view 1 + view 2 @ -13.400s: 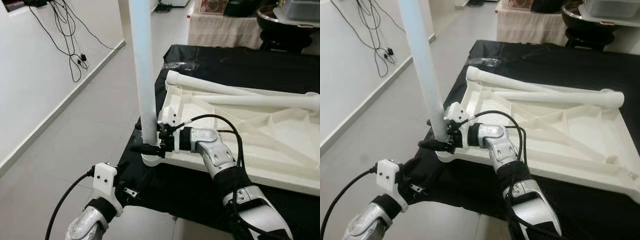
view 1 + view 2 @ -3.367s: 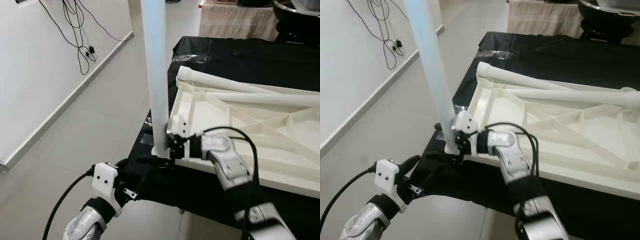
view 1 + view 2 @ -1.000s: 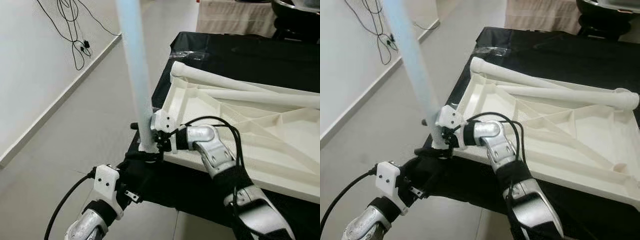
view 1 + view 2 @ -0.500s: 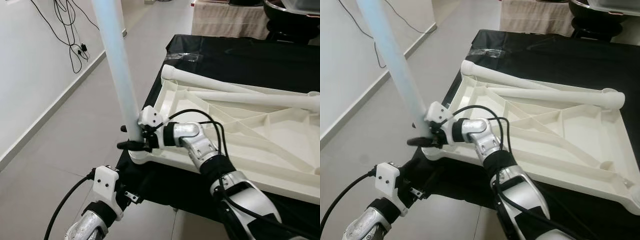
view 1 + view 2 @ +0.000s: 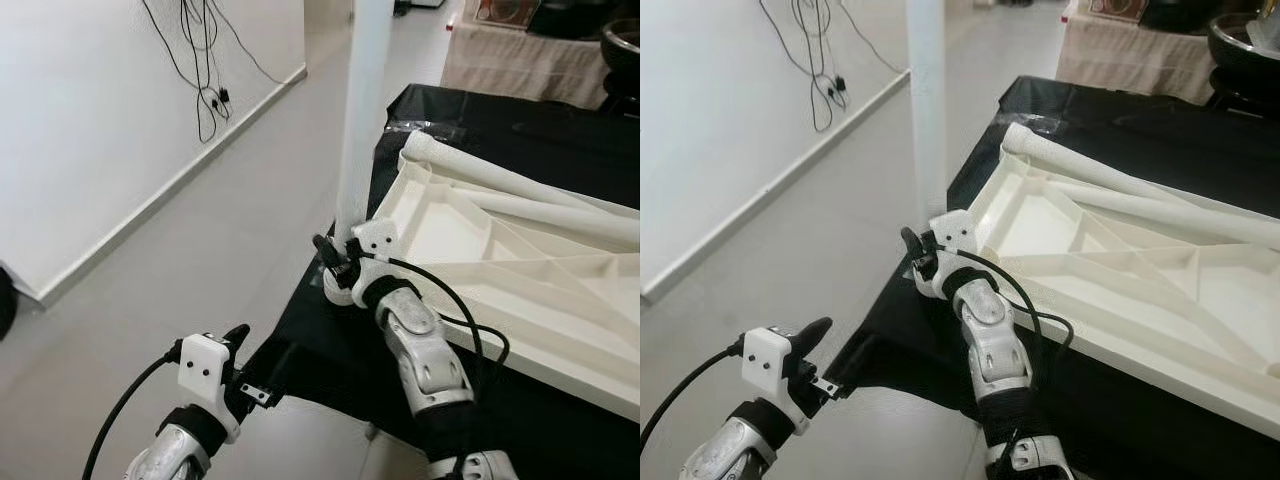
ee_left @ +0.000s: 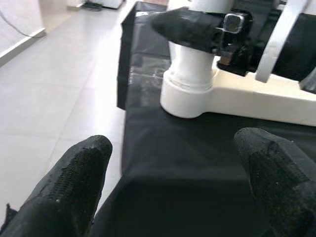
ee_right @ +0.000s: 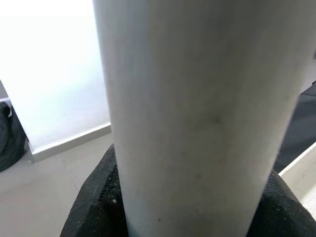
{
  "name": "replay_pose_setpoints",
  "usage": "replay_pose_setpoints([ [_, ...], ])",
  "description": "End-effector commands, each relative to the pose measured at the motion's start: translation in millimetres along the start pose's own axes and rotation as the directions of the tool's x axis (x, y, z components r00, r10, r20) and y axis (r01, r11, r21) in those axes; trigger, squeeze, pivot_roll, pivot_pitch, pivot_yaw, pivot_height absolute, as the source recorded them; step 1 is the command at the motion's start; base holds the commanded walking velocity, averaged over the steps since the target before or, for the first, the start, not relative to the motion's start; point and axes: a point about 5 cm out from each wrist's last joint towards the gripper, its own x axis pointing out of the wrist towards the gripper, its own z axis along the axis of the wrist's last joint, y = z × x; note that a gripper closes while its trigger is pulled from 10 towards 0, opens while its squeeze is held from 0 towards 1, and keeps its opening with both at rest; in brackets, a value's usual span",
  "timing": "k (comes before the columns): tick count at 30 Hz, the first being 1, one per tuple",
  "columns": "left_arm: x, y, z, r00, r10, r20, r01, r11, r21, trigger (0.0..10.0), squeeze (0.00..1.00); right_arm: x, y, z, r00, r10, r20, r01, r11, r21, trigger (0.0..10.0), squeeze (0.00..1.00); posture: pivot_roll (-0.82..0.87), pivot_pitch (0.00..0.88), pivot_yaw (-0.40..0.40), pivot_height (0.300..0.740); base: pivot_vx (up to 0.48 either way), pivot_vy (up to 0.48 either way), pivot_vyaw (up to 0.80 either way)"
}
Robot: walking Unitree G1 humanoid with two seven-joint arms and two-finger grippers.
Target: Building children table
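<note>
The left gripper (image 5: 238, 345) hangs low with fingers spread, empty. The white leg (image 5: 362, 120) was leaning a second ago, now stands upright in the tabletop (image 5: 500, 270) corner socket, right gripper (image 5: 335, 258) clamped round its base. Looks seated.

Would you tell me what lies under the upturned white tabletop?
A black cloth lies under the tabletop, hanging over the near edge. What the cloth covers cannot be seen.
</note>
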Motion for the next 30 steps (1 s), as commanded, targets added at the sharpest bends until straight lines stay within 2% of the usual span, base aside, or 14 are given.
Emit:
replay_pose_setpoints([
  [1, -2.0, 1.3, -7, 0.999, 0.001, -0.034, -0.001, 1.0, -0.001, 10.0, 0.0, -9.1, -4.0, -31, 0.989, -0.023, -0.146, 0.025, 1.0, 0.007, 0.0, 0.0, 0.1, 0.192, -0.016, 0.74, 0.0, 0.0, 0.0],
  [4, -2.0, 1.7, -7, 0.999, 0.005, -0.033, -0.005, 1.0, 0.0, 10.0, 0.0, -6.3, 0.2, -29, 0.989, 0.005, -0.148, -0.004, 1.0, 0.006, 0.2, 0.0, 0.1, 0.187, -0.015, 0.74, 0.0, 0.0, 0.0],
  [5, -1.6, 1.8, -7, 0.999, 0.008, -0.032, -0.008, 1.0, 0.001, 10.0, 0.0, -4.0, 4.1, -24, 0.991, 0.016, -0.134, -0.014, 1.0, 0.014, 10.0, 0.0, 0.1, 0.185, -0.017, 0.74, 0.0, 0.0, 0.0],
  [8, -1.1, 1.8, -8, 0.999, 0.01, -0.031, -0.01, 1.0, 0.001, 10.0, 0.0, -1.6, 10.7, -16, 0.992, 0.06, -0.108, -0.056, 0.998, 0.043, 10.0, 0.0, 0.1, 0.182, -0.018, 0.74, 0.0, 0.0, 0.0],
  [9, -0.3, 1.7, -8, 1.0, 0.007, -0.03, -0.007, 1.0, -0.001, 10.0, 0.0, 1.8, 17.6, -3, 0.977, 0.208, -0.039, -0.204, 0.974, 0.095, 10.0, 1.0, 0.09, 0.179, -0.017, 0.74, 0.0, 0.0, 0.0],
  [14, 0.3, 1.8, -8, 1.0, 0.005, -0.03, -0.005, 1.0, -0.002, 10.0, 0.0, 3.1, 22.7, 6, 0.933, 0.36, 0.015, -0.359, 0.926, 0.121, 10.0, 1.0, 0.09, 0.174, -0.013, 0.74, 0.0, 0.0, 0.0],
  [16, 1.5, 1.5, -9, 1.0, 0.001, -0.031, -0.001, 1.0, -0.002, 10.0, 0.0, -2.9, 28.5, 16, 0.792, 0.607, 0.064, -0.61, 0.79, 0.057, 10.0, 1.0, 0.1, 0.166, -0.008, 0.74, 0.0, 0.0, 0.0],
  [17, 2.2, 1.3, -10, 0.999, -0.002, -0.032, 0.001, 1.0, -0.001, 10.0, 0.0, -7.7, 30.2, 16, 0.678, 0.734, 0.034, -0.734, 0.679, -0.011, 10.0, 0.0, 0.1, 0.163, -0.011, 0.74, 0.0, 0.0, 0.0],
  [19, 2.7, 1.1, -10, 0.999, -0.003, -0.032, 0.003, 1.0, -0.001, 10.0, 0.0, -12.9, 30.0, 13, 0.565, 0.825, -0.027, -0.824, 0.562, -0.067, 10.0, 0.0, 0.1, 0.161, -0.015, 0.74, 0.0, 0.0, 0.0],
  [21, 2.7, 1.1, -10, 0.999, -0.003, -0.032, 0.003, 1.0, -0.001, 10.0, 0.0, -12.9, 30.0, 13, 0.565, 0.825, -0.027, -0.824, 0.562, -0.067, 10.0, 0.0, 0.1, 0.161, -0.015, 0.74, 0.0, 0.0, 0.0],
  [22, 3.0, 0.7, -10, 1.0, -0.002, -0.03, 0.002, 1.0, -0.001, 10.0, 0.0, -9.9, 30.0, 12, 0.484, 0.872, -0.074, -0.875, 0.479, -0.075, 10.0, 0.0, 0.1, 0.156, -0.017, 0.74, 0.0, 0.0, 0.0],
  [23, 3.1, 0.6, -11, 1.0, -0.001, -0.03, 0.001, 1.0, 0.0, 10.0, 0.0, -8.0, 30.1, 12, 0.457, 0.885, -0.089, -0.889, 0.451, -0.072, 10.0, 0.0, 0.1, 0.156, -0.017, 0.74, 0.0, 0.0, 0.0],
  [29, 2.6, -0.5, -11, 1.0, 0.003, -0.031, -0.003, 1.0, 0.01, 10.0, 0.0, 4.7, 34.3, 19, 0.387, 0.915, -0.111, -0.922, 0.38, -0.077, 10.0, 0.0, 0.12, 0.151, -0.018, 0.74, 0.0, 0.0, 0.0],
  [30, 2.5, -0.7, -11, 1.0, 0.003, -0.031, -0.003, 1.0, 0.01, 10.0, 0.0, 5.8, 34.5, 20, 0.376, 0.92, -0.109, -0.926, 0.369, -0.074, 9.3, 0.0, 0.12, 0.151, -0.017, 0.74, 0.0, 0.0, 0.0],
])
